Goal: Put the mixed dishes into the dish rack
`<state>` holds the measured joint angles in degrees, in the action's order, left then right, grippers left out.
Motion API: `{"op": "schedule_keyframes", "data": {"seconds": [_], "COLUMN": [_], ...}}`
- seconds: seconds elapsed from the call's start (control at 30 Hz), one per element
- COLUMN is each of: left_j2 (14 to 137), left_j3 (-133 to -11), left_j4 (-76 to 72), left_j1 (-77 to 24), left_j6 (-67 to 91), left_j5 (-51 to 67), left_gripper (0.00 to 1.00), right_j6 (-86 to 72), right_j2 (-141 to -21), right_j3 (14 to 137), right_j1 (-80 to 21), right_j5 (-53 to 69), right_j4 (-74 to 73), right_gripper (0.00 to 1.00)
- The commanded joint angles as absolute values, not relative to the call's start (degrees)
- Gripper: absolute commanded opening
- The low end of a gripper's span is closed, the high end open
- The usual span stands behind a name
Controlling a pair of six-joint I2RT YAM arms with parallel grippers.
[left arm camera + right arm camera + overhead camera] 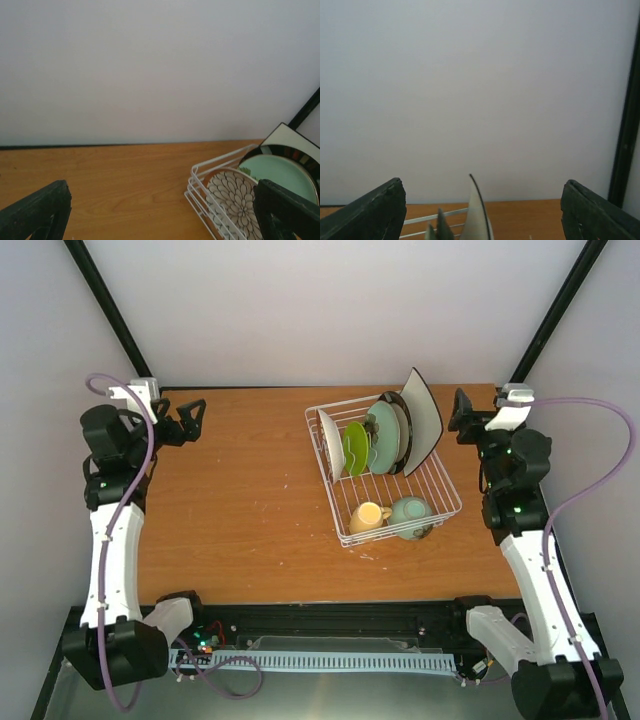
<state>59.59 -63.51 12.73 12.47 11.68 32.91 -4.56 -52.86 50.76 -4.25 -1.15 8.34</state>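
The white wire dish rack [440, 485] stands right of the table's middle. Upright in its prongs, left to right, are a white petal-patterned plate [328, 443], a lime green plate [355, 447], a pale teal plate [383, 437], a dark striped-rim plate [398, 425] and a square white plate [423, 420]. A yellow mug [368, 516] and a mint-green bowl [411, 517] lie in the rack's near end. My left gripper [190, 420] is open and empty at the far left. My right gripper [462, 412] is open and empty, just right of the square plate.
The left wrist view shows the rack's corner [200, 172] and the petal plate [235, 200] at lower right. The right wrist view shows the square plate's edge [477, 215] between my fingers [370, 212]. Black frame posts stand at the back corners [555, 310].
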Motion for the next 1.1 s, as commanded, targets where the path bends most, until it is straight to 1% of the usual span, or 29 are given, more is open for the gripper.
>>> {"op": "schedule_keyframes", "data": {"seconds": [0.0,0.07,0.13,0.17,0.23,0.37,0.57,0.87,0.93,1.07], "left_j2": [60.11,60.84,61.85,62.53,65.17,69.47,69.52,68.87,68.87,68.83], "left_j3": [-61.31,-60.82,-60.01,-59.21,-56.75,-53.09,-50.31,-51.26,-51.76,-52.50], "left_j4": [13.46,13.61,13.27,12.68,11.31,10.01,6.92,8.79,11.16,11.97], "left_j1": [12.44,12.42,12.40,12.39,12.43,12.45,12.40,12.40,12.43,12.40], "left_j6": [12.65,12.59,12.76,13.12,14.09,15.54,15.27,12.45,11.70,11.30], "left_j5": [36.24,36.89,37.75,38.56,41.53,43.82,37.78,33.85,33.02,33.05], "left_gripper": [1.00,1.00,1.00,1.00,1.00,1.00,1.00,1.00,1.00,1.00], "right_j6": [-7.95,-11.03,-14.47,-16.43,-19.44,-18.91,-14.37,-12.83,-12.63,-12.12], "right_j2": [-51.00,-49.57,-47.70,-47.01,-46.87,-46.94,-46.16,-48.33,-48.55,-48.91], "right_j3": [54.20,52.29,48.49,44.95,40.49,37.63,40.01,43.00,43.48,44.74], "right_j1": [-4.65,-4.66,-4.66,-4.74,-5.00,-5.53,-5.54,-5.54,-5.54,-5.54], "right_j5": [8.72,11.90,14.79,17.17,21.79,20.38,19.34,15.00,14.18,12.63], "right_j4": [-5.40,-7.46,-7.26,-6.17,-5.03,-8.76,-12.83,-14.83,-14.83,-15.02], "right_gripper": [0.85,0.90,0.99,1.00,1.00,1.00,1.00,1.00,1.00,1.00]}}
